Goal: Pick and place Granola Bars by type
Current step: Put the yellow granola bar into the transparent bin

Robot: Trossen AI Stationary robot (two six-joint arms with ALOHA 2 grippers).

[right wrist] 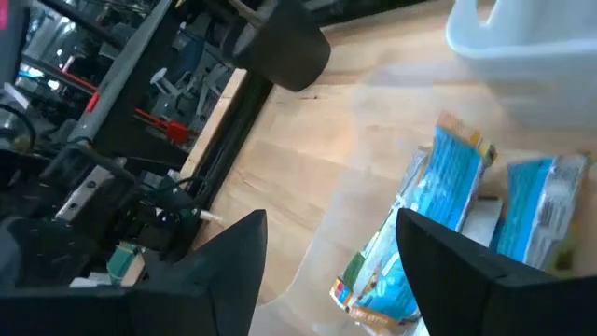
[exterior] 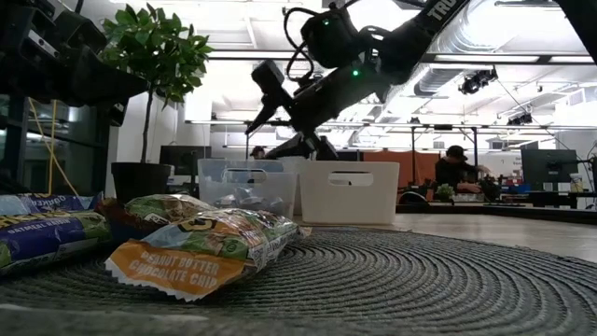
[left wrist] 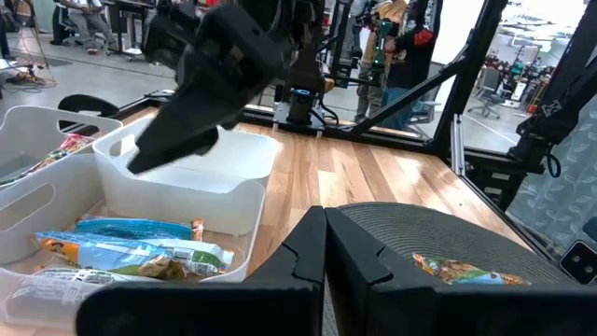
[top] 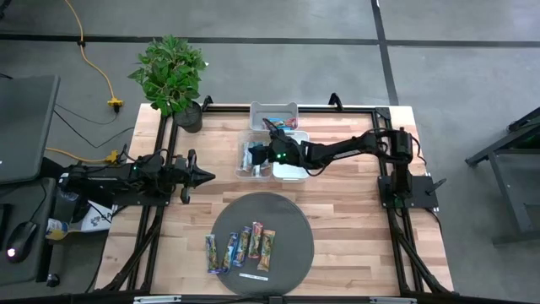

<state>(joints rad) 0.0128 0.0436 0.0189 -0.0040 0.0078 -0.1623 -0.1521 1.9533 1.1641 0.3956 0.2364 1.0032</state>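
Five granola bars point(top: 240, 247) lie side by side on the round dark mat point(top: 291, 221) at the table's front edge, a thin white label strip point(top: 253, 275) just before them. More blue-wrapped bars point(right wrist: 438, 215) rest in the clear bin point(top: 243, 159) near the back edge, beside white bins point(top: 274, 111). The wooden table point(top: 354, 219) stands on grey floor, a potted plant point(top: 171, 74) at its back left corner. The right gripper point(top: 267, 128) hangs over the bins, fingers apart, holding nothing. The left gripper point(top: 205, 176) waits at the left side, fingers together and empty.
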